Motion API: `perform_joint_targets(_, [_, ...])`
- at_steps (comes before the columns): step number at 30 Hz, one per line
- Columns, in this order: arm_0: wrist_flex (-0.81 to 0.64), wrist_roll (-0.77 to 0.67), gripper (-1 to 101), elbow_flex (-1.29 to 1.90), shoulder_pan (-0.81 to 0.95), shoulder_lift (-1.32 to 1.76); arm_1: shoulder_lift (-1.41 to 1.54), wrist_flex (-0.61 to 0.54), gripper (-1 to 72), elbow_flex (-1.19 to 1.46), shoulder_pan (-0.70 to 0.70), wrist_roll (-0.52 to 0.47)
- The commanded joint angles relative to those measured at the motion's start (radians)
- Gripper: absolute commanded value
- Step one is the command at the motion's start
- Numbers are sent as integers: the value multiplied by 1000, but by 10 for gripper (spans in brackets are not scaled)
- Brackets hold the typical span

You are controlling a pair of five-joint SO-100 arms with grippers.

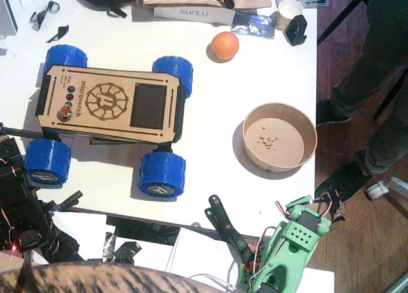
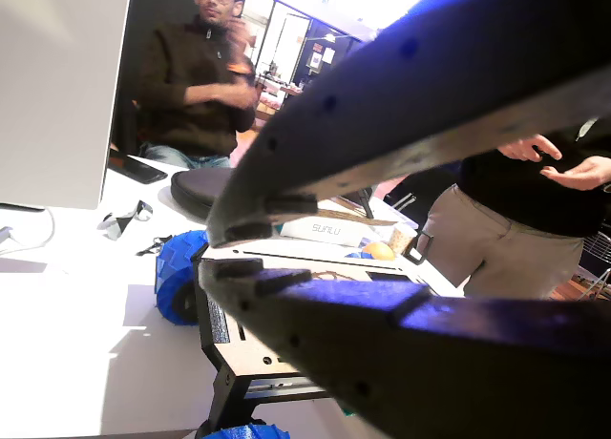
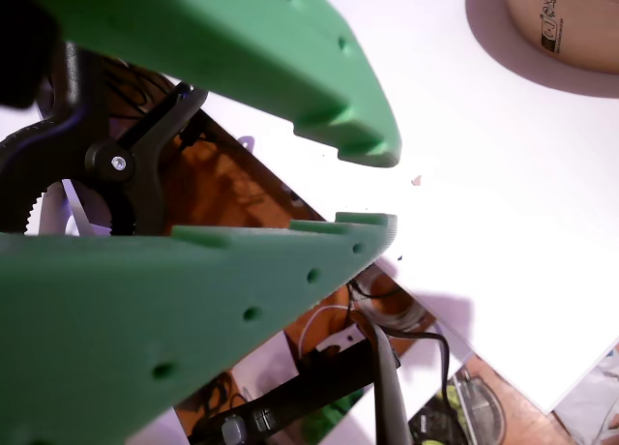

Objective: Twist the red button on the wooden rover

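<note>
The red button (image 1: 64, 111) sits at the left end of the wooden rover (image 1: 108, 104) deck. The approach is not begun: the left pincer (image 2: 221, 251), slightly parted and empty, probably faces the rover's end. The right pincer (image 3: 372, 189) idles open. Next: lift and straddle the button.

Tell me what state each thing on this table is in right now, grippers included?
Rover: standing on all four wheels, untouched.
Red button: on the deck's left end, nothing touching it.
Bowl: upright, empty apart from a few crumbs.
Orange ball: resting alone on the table.
Left gripper: slightly open, empty, facing the rover's end.
Right gripper: open, empty, over the table edge.
</note>
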Motion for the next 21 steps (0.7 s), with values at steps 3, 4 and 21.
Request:
perform_joint_targets(3, [11,2,1,-9,-3,92,2,6,25,-5,2,-9])
perform_joint_targets(4, [11,2,1,-9,-3,92,2,6,25,-5,2,-9])
perform_joint_targets(21, [-11,2,1,-8,-3,92,2,6,25,-5,2,-9])
